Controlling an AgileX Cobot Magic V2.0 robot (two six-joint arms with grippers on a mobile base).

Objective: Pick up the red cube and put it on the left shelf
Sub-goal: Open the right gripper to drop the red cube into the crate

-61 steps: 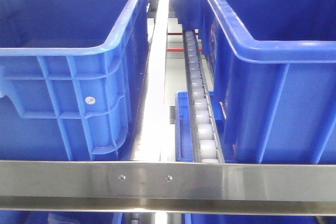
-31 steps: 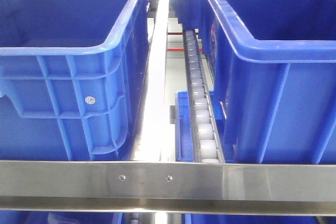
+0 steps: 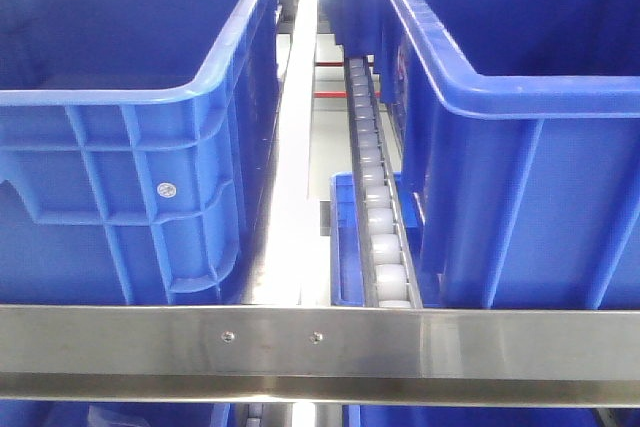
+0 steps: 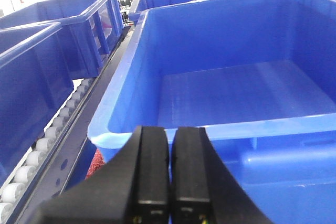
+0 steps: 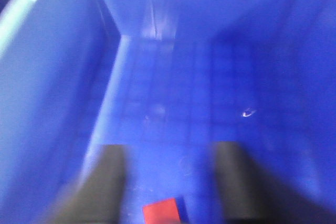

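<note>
Currently, the left gripper (image 4: 169, 174) is seen at the bottom centre of the left wrist view with its black fingers pressed together and nothing between them, just in front of a blue crate's (image 4: 220, 129) near rim. White rollers (image 4: 39, 153) run along the lower left. In the blurred right wrist view, the right gripper (image 5: 170, 182) is spread wide inside a crate, and the red cube (image 5: 161, 213) is seen at the bottom centre, between the fingers; contact with them cannot be told. In the front view, the shelf's steel rail (image 3: 320, 352) crosses the lower frame, with crates behind it at left (image 3: 130, 197) and right (image 3: 520, 177).
</note>
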